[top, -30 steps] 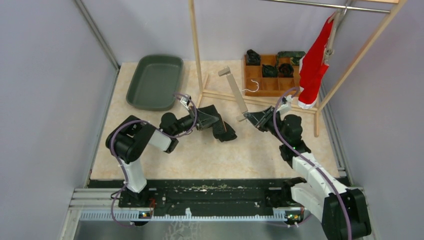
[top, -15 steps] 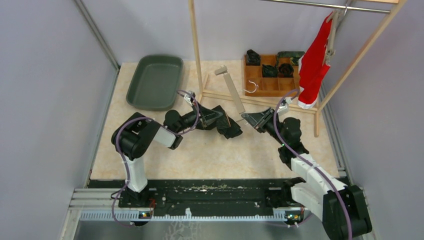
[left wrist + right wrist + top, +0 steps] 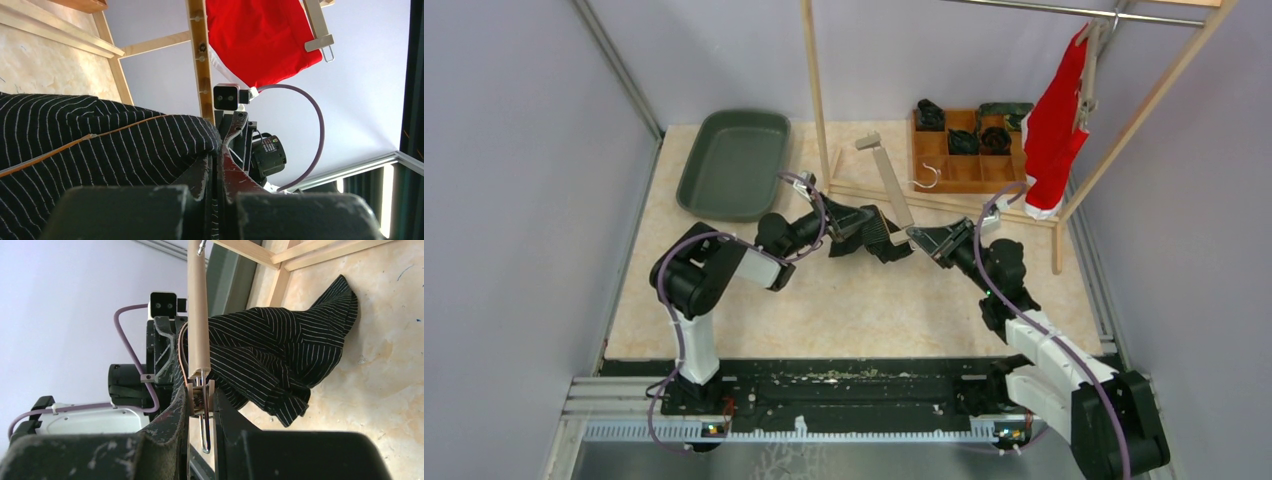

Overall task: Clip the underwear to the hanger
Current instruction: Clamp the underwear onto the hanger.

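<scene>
The underwear (image 3: 879, 238) is black with thin white stripes and an orange seam. My left gripper (image 3: 861, 226) is shut on its edge and holds it well above the table; in the left wrist view the underwear (image 3: 100, 145) bunches to the left of that gripper (image 3: 220, 167). The hanger (image 3: 892, 185) is a pale wooden bar with a metal hook. My right gripper (image 3: 922, 238) is shut on its near clip. In the right wrist view the clip (image 3: 201, 389) sits squeezed in this gripper (image 3: 201, 402). The underwear (image 3: 270, 360) hangs right beside the clip, its edge touching it.
A wooden clothes rack (image 3: 817, 100) stands behind the grippers, its base rails on the table. A red garment (image 3: 1052, 130) hangs from the rack's rail at the right. A green tray (image 3: 734, 160) lies at the back left, and a wooden compartment box (image 3: 969, 172) with folded dark clothes sits at the back right.
My left gripper has carried the underwear to the right and away from me, up against the hanger's near clip. The right gripper and hanger have shifted only slightly.
</scene>
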Tool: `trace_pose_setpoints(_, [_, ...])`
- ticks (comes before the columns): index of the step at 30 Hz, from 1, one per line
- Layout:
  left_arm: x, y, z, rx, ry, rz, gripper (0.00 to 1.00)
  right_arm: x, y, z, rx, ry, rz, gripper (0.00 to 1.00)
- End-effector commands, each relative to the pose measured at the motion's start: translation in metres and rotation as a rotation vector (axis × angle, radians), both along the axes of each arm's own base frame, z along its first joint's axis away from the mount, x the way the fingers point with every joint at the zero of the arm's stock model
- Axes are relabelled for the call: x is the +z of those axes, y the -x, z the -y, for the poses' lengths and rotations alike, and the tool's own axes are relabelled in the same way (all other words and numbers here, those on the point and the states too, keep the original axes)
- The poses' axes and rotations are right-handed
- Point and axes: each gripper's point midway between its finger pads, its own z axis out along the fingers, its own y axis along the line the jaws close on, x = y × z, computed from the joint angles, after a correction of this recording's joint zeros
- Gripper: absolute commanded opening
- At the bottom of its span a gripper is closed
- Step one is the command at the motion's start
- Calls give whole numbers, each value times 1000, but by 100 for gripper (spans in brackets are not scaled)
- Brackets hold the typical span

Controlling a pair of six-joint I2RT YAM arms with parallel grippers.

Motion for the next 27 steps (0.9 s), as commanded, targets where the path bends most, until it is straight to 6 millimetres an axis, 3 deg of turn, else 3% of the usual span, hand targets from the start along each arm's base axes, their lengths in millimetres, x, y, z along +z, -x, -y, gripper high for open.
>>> trace_pose_setpoints(1, [56,16,-9,10,170,228,0,33,1,-2,-5,-65,110,0])
trace_pose_setpoints(27, [64,13,-6,13,205,205,0,29,-5,0,-30,-120,103,0])
